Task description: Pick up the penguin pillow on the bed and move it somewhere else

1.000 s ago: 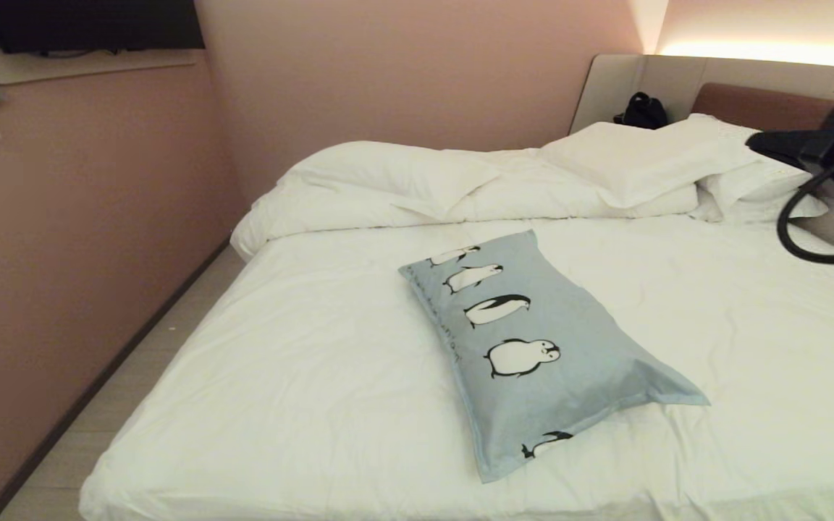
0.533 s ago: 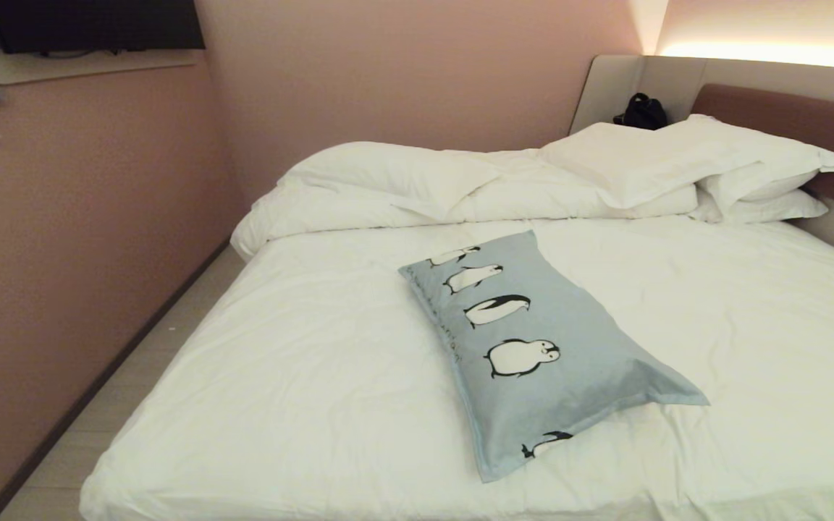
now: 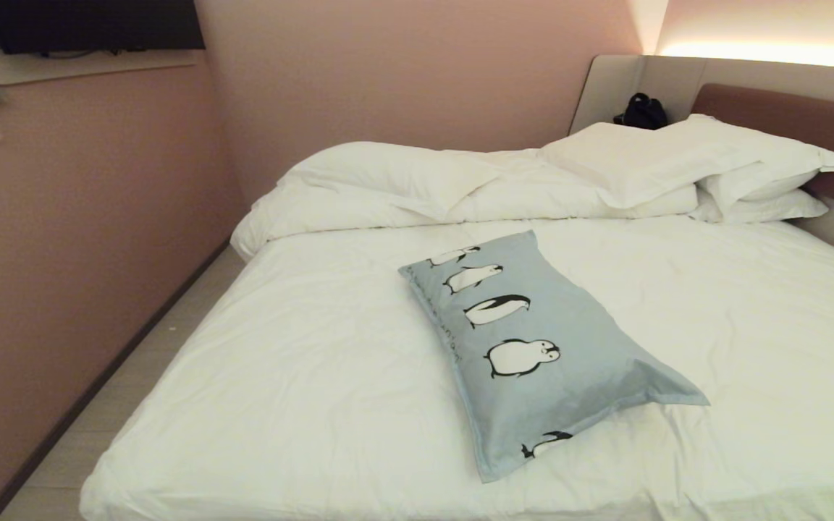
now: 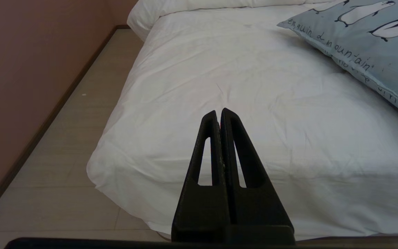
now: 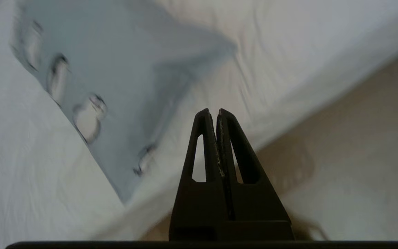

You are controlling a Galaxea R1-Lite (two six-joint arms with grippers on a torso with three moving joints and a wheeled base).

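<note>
White-sheeted bed (image 3: 330,376), penguin pillow (image 3: 540,347) lying flat, not yet lifted. Right gripper (image 5: 217,112) clenched empty near its corner; left gripper (image 4: 219,111) clenched, parked. Pickup, move remain.

Bedroom, hotel-style: large bed (image 3: 330,376) with white duvet (image 3: 417,188), stacked white pillows (image 3: 743,174), padded headboard (image 3: 793,116) (lit strip above), pink walls (image 3: 388,72), wall-mounted screen (image 3: 91,25).

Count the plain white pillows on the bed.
About 4: two stacked at the brown headboard, one overlapping them, and one at left on the bunched duvet. The bunched duvet may hide more.
</note>
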